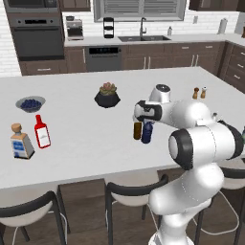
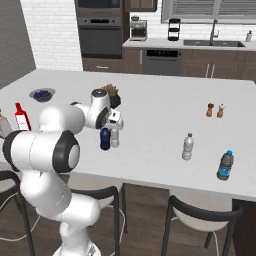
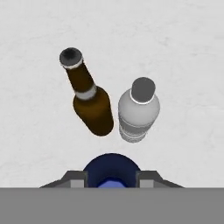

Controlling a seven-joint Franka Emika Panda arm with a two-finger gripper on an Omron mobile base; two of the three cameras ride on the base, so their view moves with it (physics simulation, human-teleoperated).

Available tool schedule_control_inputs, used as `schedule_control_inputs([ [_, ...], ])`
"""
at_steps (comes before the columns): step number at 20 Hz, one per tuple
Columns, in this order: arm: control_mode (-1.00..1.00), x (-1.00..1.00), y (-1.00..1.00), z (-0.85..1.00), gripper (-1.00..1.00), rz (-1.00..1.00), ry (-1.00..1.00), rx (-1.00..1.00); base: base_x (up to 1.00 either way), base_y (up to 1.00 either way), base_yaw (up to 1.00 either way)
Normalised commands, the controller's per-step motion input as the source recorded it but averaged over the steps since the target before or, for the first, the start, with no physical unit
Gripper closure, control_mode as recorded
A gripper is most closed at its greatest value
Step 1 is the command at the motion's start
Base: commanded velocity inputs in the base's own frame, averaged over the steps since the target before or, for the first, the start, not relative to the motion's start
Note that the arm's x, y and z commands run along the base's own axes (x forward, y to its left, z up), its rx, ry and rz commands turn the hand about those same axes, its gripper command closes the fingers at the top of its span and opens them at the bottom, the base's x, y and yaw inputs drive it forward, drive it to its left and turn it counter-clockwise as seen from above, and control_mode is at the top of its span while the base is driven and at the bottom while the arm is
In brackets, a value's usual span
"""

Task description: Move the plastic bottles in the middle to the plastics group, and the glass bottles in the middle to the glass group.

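- Gripper (image 3: 111, 180) sits straight above the dark blue plastic bottle (image 3: 111, 169), looking down its length; the fingers (image 3: 77, 179) bracket the bottle top on both sides, so it reads as clamped on the blue bottle.
- Blue bottle stands upright on the white island counter (image 1: 72, 158), long axis vertical, cap up, directly under the hand. In the right base view it shows at (image 2: 105, 139) just below the wrist.
- Brown glass beer bottle (image 3: 89, 103) stands just beside it, upright, long neck up; in the left base view it is at (image 1: 138, 130), touching or nearly touching the blue one, can't tell which.
- Clear water bottle (image 3: 138, 111) also upright, just beside the blue one, on the same side as the brown one; seen at (image 2: 115, 137).
- All three are bunched tight mid-counter, so my guess is a straight vertical lift is needed, since any sideways drag could knock a neighbour.
- Plastics group lies well off to the robot's right: clear bottle (image 2: 187, 147) and blue-capped dark bottle (image 2: 225, 166) near the counter edge.
- Glass group is well off to the left: red bottle (image 1: 41, 131) and cork-stoppered clear bottle (image 1: 21, 141).
- Judgement: carry goes rightward, bottle kept vertical.
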Motion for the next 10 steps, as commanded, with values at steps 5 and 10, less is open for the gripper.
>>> schedule_control_inputs([
  [5,-1.0,-0.3,-1.0,0.22,1.0,-0.07,0.03,0.0,0.0,0.0,0.0],
  [10,-1.0,-0.1,-1.0,0.09,1.0,-0.09,0.08,0.02,0.0,0.0,0.0],
])
